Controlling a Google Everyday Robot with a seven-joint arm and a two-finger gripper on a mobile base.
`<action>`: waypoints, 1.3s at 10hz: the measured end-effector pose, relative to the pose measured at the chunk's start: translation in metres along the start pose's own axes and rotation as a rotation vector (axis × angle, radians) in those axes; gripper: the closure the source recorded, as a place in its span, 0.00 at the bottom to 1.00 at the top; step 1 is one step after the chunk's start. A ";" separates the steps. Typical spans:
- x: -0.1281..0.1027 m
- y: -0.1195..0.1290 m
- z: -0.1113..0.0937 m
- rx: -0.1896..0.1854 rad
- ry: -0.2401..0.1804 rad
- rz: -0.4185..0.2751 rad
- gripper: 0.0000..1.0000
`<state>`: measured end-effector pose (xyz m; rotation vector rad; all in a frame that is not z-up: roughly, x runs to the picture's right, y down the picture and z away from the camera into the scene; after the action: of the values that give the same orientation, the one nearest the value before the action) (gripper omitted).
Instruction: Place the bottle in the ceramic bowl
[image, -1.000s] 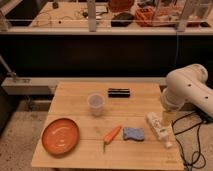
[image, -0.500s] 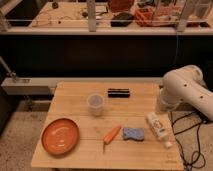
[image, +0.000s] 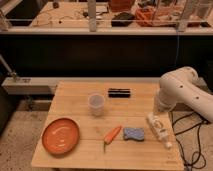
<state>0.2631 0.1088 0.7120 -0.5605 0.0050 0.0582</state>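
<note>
Now, starting at your left, the bowl (image: 60, 135) is sitting near the front left corner of the table (image: 75, 95), open side up and holding nothing. Moving right, you are seeing the cup (image: 96, 104) standing upright nearer the middle, well apart from the bowl. In front of it and a little to the right, the carrot (image: 112, 134) is lying at a slant, its green end pointing toward the front edge. Behind the cup and to the right, a black bar (image: 119, 92) is lying flat near the table's far side. Just beside the carrot's upper end, the sponge (image: 133, 133) is resting flat.

Further right, the bottle (image: 158, 129) is lying on its side near the table's right edge, its cap pointing toward the front right, well apart from the bowl. Over that right edge you are watching the arm (image: 182, 90) bending down, and the gripper (image: 161, 105) is hanging at its lower end, just behind the bottle. Whether the gripper is open or closed, you cannot tell from this view, and it is not gripping the bottle.
</note>
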 end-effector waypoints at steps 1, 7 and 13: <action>0.001 0.000 0.000 0.001 0.002 0.000 0.80; -0.006 0.005 0.008 -0.005 0.006 -0.010 0.71; -0.005 0.011 0.020 -0.012 0.007 -0.018 0.30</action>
<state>0.2577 0.1283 0.7233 -0.5730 0.0067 0.0386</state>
